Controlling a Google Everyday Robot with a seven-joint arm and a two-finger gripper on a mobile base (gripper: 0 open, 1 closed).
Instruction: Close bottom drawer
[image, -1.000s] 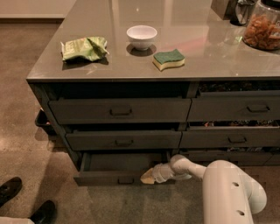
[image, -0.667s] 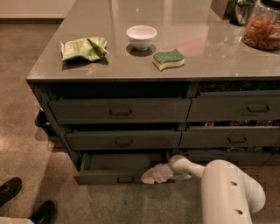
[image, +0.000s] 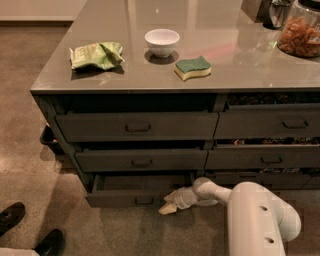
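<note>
The bottom drawer (image: 132, 198) is the lowest dark-grey drawer on the left of the counter. It stands pulled out, with a dark gap above its low front panel and a small handle (image: 144, 201) at the centre. My gripper (image: 169, 204) is at floor level against the right end of the drawer front, at the end of my white arm (image: 255, 215) that reaches in from the lower right.
Two taller drawers (image: 137, 127) sit above it, more drawers (image: 270, 160) to the right. The counter top (image: 240, 60) holds a green bag (image: 96, 55), white bowl (image: 162, 41), sponge (image: 192, 68) and jar (image: 300, 30). A person's black shoes (image: 30, 232) are at the lower left.
</note>
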